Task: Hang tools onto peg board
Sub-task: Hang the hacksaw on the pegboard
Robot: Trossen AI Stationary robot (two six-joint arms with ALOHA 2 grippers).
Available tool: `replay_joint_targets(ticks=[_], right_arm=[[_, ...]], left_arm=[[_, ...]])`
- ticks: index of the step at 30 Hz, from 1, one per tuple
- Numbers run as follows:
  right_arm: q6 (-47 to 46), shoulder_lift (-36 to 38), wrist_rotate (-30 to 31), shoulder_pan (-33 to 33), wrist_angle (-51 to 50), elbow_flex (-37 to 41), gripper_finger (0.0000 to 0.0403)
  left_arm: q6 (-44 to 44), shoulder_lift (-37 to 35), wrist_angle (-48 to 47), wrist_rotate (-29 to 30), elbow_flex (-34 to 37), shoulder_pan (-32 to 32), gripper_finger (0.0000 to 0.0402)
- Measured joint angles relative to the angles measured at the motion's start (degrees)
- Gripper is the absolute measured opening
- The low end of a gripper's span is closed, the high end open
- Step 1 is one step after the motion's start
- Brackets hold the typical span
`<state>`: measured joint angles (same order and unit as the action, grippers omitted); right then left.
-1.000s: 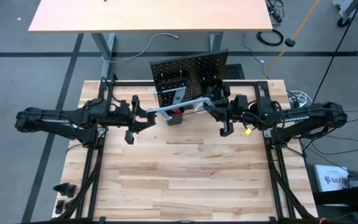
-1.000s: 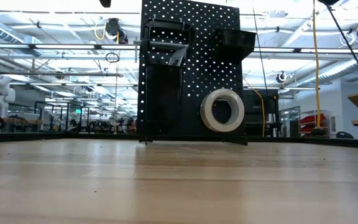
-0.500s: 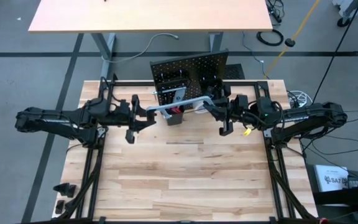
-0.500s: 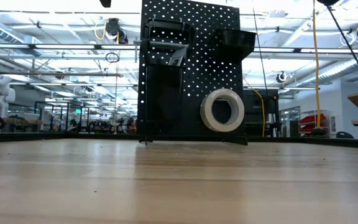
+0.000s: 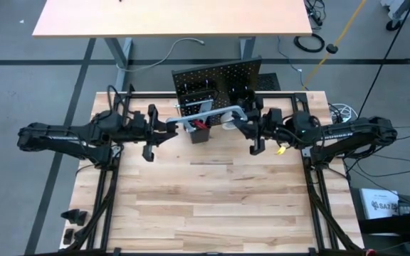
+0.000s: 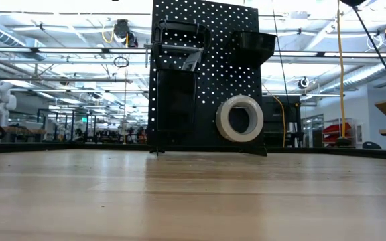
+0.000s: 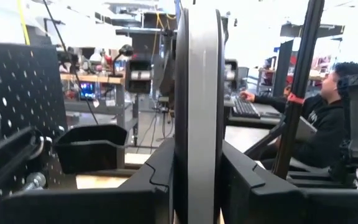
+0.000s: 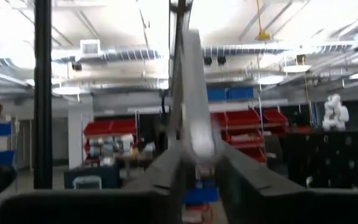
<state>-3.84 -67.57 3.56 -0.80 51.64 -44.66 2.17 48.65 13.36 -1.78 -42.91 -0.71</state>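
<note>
Both arms reach inward from the table's sides, level above the tabletop, sharing one grey hacksaw held across the front of the upright peg board (image 5: 218,84) at the table's far edge. The left gripper (image 5: 169,126) is closed around the saw's left end, the frame (image 7: 199,106) standing between its fingers (image 7: 253,180), while the right gripper (image 5: 243,121) clasps the opposite end (image 8: 191,112). A white tape roll (image 6: 240,118) hangs low on the board, beneath a black bin (image 6: 256,43); a seated person (image 7: 328,118) works beyond the table
</note>
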Motion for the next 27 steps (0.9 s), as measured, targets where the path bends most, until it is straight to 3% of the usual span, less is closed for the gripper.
replay_joint_targets(ticks=[6, 12, 18, 27], right_arm=[[-0.4, 2.7, 1.2, 0.0, -7.1, 0.0, 0.0196], [-2.3, 10.0, 1.5, -0.3, -27.0, 0.1, 0.0282], [-5.2, 13.7, 2.2, 1.2, -44.6, 0.1, 0.0297], [-2.6, 14.8, 17.9, 2.9, -50.1, 0.1, 0.0297]], left_arm=[[-1.0, -1.6, -5.9, 1.2, -2.9, 0.0, 0.0071], [-2.6, -2.5, -16.2, 4.2, -7.9, -0.2, 0.0071], [-4.1, -2.7, -26.8, 5.3, -12.7, -3.5, 0.0071], [-4.6, -0.8, -35.0, -0.8, -12.8, -14.6, 0.0071]])
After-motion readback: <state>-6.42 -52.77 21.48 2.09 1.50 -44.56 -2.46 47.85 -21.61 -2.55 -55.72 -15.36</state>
